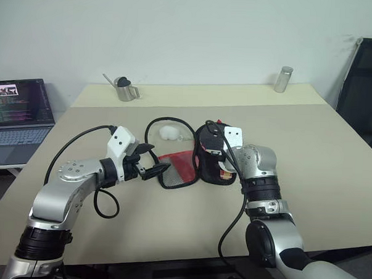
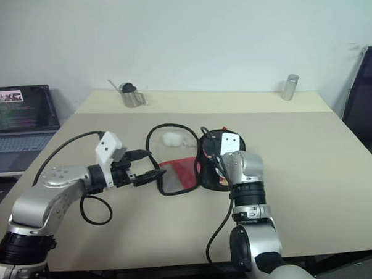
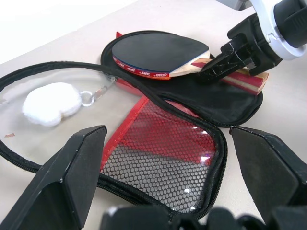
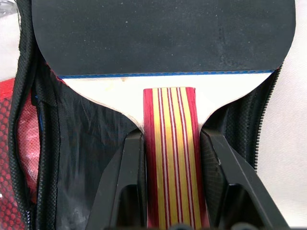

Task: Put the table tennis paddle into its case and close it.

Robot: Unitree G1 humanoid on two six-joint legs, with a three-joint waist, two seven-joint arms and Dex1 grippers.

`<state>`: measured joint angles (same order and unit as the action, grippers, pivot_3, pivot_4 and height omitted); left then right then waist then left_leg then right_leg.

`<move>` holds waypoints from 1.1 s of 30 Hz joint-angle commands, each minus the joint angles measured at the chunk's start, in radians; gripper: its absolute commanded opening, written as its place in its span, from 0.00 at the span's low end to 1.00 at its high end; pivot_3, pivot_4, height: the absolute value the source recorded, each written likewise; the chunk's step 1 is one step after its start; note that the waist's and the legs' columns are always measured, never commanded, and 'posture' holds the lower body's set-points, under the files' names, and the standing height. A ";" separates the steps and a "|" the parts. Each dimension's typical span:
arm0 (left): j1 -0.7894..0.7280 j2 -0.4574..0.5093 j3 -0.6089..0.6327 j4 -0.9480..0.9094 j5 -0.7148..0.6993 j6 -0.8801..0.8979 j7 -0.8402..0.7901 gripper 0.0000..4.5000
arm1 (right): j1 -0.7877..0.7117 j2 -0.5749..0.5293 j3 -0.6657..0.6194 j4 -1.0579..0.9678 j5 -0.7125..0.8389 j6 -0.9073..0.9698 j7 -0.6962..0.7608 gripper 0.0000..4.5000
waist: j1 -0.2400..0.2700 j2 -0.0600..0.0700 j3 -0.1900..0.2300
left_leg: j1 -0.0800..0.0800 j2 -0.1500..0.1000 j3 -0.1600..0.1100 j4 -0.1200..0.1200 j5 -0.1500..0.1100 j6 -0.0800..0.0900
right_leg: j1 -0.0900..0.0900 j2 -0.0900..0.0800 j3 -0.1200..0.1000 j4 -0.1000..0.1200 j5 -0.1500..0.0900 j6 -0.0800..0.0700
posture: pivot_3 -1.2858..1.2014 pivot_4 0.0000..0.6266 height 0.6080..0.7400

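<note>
The case (image 3: 163, 153) lies unzipped and spread flat on the table, its red mesh pocket flap toward my left arm. The table tennis paddle (image 3: 153, 52) rests on the case's other, black half, rubber face up. My right gripper (image 4: 170, 139) is shut on the paddle's red-striped wooden handle (image 4: 170, 191), one finger on each side. My left gripper (image 3: 168, 139) stands wide open at the mesh flap's outer edge, holding nothing. The white fluffy charm (image 1: 169, 132) lies on the clear plastic inside the loop of the flap's zip edge.
A metal cup (image 1: 126, 90) and a metal cylinder (image 1: 284, 79) stand at the table's far edge. An open laptop (image 1: 17, 110) sits off the table's left side, a black chair (image 1: 367, 85) at the far right. The table (image 1: 332, 183) is bare on the right.
</note>
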<state>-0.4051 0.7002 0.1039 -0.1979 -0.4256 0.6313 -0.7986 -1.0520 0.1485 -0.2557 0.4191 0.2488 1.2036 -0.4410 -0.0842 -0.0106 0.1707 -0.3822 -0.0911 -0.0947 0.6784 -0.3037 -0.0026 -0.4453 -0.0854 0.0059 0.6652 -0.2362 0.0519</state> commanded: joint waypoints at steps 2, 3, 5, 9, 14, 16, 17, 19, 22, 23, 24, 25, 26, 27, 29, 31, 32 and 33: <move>-0.002 0.011 0.011 -0.044 -0.012 -0.001 -0.002 1.00 | -0.044 0.137 -0.019 0.008 0.038 -0.039 -0.007 0.26 | -0.001 0.000 0.000 | 0.000 0.000 0.000 0.000 0.000 0.000 | 0.000 0.000 0.000 0.000 0.000 0.000 | 0.52 0.24 1.00; -0.002 0.011 0.011 -0.045 -0.012 -0.002 -0.001 1.00 | -0.052 0.135 -0.022 0.017 0.043 -0.046 -0.008 0.26 | -0.001 0.000 0.000 | 0.000 0.000 0.000 0.000 0.000 0.000 | 0.000 0.000 0.000 0.000 0.000 0.000 | 0.52 0.24 1.00; -0.001 0.010 0.012 -0.046 -0.012 -0.002 0.000 1.00 | -0.058 0.133 -0.024 0.032 0.048 -0.058 -0.010 0.26 | -0.001 0.000 0.000 | 0.000 0.000 0.000 0.000 0.000 0.000 | 0.000 0.000 0.000 0.000 0.000 0.000 | 0.52 0.24 1.00; 0.000 0.008 0.010 -0.050 -0.013 -0.001 0.002 1.00 | -0.063 0.138 -0.049 0.068 0.069 -0.082 -0.037 0.26 | -0.001 0.000 0.000 | 0.001 0.000 0.000 0.000 0.000 0.000 | 0.000 0.000 0.000 0.000 0.000 0.000 | 0.52 0.24 1.00; -0.001 0.001 0.006 -0.055 -0.012 0.002 0.008 1.00 | -0.081 0.139 -0.086 0.131 0.104 -0.133 -0.072 0.26 | -0.001 0.000 -0.001 | 0.001 0.000 0.000 0.000 0.000 0.000 | 0.001 0.000 0.000 0.000 0.000 0.000 | 0.52 0.24 1.00; -0.002 -0.002 0.004 -0.060 -0.013 0.006 0.010 1.00 | -0.090 0.129 -0.079 0.163 0.106 -0.158 -0.070 0.26 | -0.001 -0.001 -0.001 | 0.002 0.000 0.000 0.000 0.000 0.000 | 0.002 0.000 0.000 0.000 0.000 0.000 | 0.52 0.24 1.00; -0.002 -0.004 0.003 -0.063 -0.014 0.008 0.011 1.00 | -0.094 0.123 -0.074 0.176 0.107 -0.167 -0.065 0.26 | -0.001 -0.001 -0.001 | 0.002 0.000 0.000 0.000 0.000 0.000 | 0.002 0.000 0.000 0.000 0.000 0.000 | 0.52 0.24 1.00; -0.002 -0.004 0.004 -0.062 -0.014 0.009 0.010 1.00 | -0.098 0.116 -0.067 0.200 0.107 -0.179 -0.055 0.26 | -0.001 -0.001 -0.001 | 0.003 0.000 0.000 0.000 0.000 0.000 | 0.002 0.000 0.000 0.000 0.000 0.000 | 0.52 0.24 1.00; -0.002 -0.003 0.005 -0.060 -0.014 0.009 0.010 1.00 | -0.099 0.108 -0.053 0.219 0.104 -0.187 -0.041 0.41 | -0.002 -0.001 -0.001 | 0.003 0.000 0.001 0.000 0.000 0.000 | 0.003 0.001 0.001 0.001 0.000 0.000 | 0.52 0.24 1.00; -0.002 -0.002 0.005 -0.059 -0.014 0.008 0.009 1.00 | -0.097 0.108 -0.047 0.220 0.102 -0.188 -0.036 0.46 | -0.002 -0.001 -0.001 | 0.003 0.001 0.001 0.000 0.000 0.000 | 0.003 0.001 0.001 0.001 0.000 0.000 | 0.52 0.24 1.00; -0.003 -0.002 0.005 -0.058 -0.014 0.008 0.010 1.00 | -0.095 0.107 -0.043 0.220 0.102 -0.186 -0.032 0.53 | -0.002 -0.001 -0.001 | 0.004 0.001 0.001 0.000 0.000 0.000 | 0.003 0.001 0.001 0.001 0.000 0.000 | 0.52 0.24 1.00; -0.003 -0.002 0.005 -0.057 -0.014 0.008 0.010 1.00 | -0.094 0.107 -0.040 0.220 0.102 -0.184 -0.031 0.60 | -0.002 -0.001 -0.001 | 0.004 0.001 0.001 0.000 0.000 0.000 | 0.003 0.001 0.001 0.001 0.000 0.000 | 0.52 0.24 1.00; -0.004 -0.002 0.005 -0.056 -0.013 0.007 0.010 1.00 | -0.093 0.107 -0.036 0.221 0.103 -0.181 -0.026 0.67 | -0.002 -0.001 -0.002 | 0.004 0.001 0.001 0.000 0.000 0.000 | 0.003 0.001 0.001 0.001 0.000 0.000 | 0.52 0.24 1.00; -0.004 -0.002 0.005 -0.056 -0.013 0.007 0.010 1.00 | -0.092 0.107 -0.034 0.219 0.107 -0.174 -0.024 0.76 | -0.001 -0.001 -0.002 | 0.004 0.000 0.000 0.001 0.000 0.000 | 0.004 0.001 0.001 0.001 0.000 0.000 | 0.52 0.24 1.00; -0.004 -0.003 0.004 -0.057 -0.013 0.008 0.011 1.00 | -0.089 0.107 -0.029 0.214 0.111 -0.164 -0.022 0.91 | 0.000 -0.002 -0.002 | 0.004 0.000 0.000 0.001 0.000 0.000 | 0.004 0.001 0.001 0.001 0.000 0.000 | 0.52 0.24 1.00; -0.005 -0.004 0.004 -0.056 -0.014 0.008 0.012 1.00 | -0.086 0.104 -0.019 0.201 0.116 -0.146 -0.012 1.00 | 0.001 -0.002 -0.003 | 0.004 0.000 0.000 0.001 0.000 0.000 | 0.004 0.001 0.001 0.001 0.000 0.000 | 0.52 0.24 1.00; -0.006 -0.005 0.004 -0.053 -0.013 0.006 0.012 1.00 | -0.085 0.102 -0.014 0.194 0.118 -0.139 -0.008 1.00 | 0.001 -0.002 -0.003 | 0.004 0.000 0.000 0.001 0.000 0.000 | 0.004 0.001 0.001 0.001 0.000 0.000 | 0.52 0.24 1.00; -0.008 -0.008 0.004 -0.050 -0.011 0.004 0.015 1.00 | -0.083 0.096 -0.010 0.178 0.122 -0.125 -0.004 1.00 | 0.001 -0.002 -0.003 | 0.004 0.000 0.000 0.001 0.000 0.000 | 0.004 0.001 0.001 0.001 0.000 0.000 | 0.52 0.24 1.00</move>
<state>-0.4032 0.6947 0.0943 -0.2249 -0.4307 0.6466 -0.7938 -1.1161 0.1543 -0.2747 0.6200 0.3554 1.0467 -0.4555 -0.0835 -0.0125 0.1678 -0.3783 -0.0908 -0.0949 0.6791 -0.3036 -0.0024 -0.4414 -0.0847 0.0063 0.6657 -0.2360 0.0519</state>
